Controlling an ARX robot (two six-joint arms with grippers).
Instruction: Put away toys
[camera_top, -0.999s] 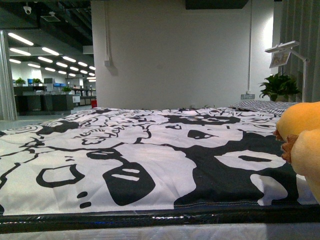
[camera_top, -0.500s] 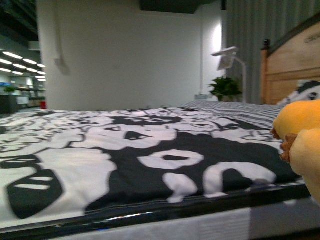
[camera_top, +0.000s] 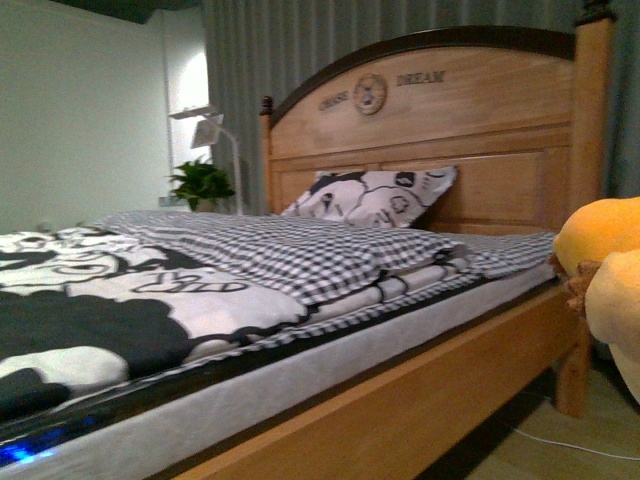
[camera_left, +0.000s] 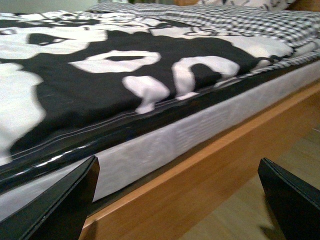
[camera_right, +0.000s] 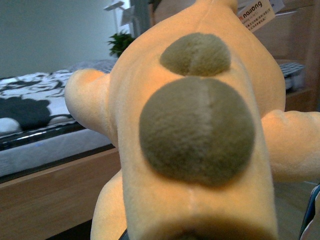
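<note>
Right gripper's hidden behind the plush toy (camera_right: 195, 130), can't tell its grip, so carry slowly, clear of the bed (camera_top: 400, 400).

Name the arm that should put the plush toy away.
Right. The plush toy fills its wrist view, apparently in its grip, and shows at the front view's right edge. The left gripper is open and empty, facing the bed.

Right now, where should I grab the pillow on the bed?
I'd pinch the pillow by its top edge, from the front: it leans against the headboard, so that edge stands free and the back is blocked.
</note>
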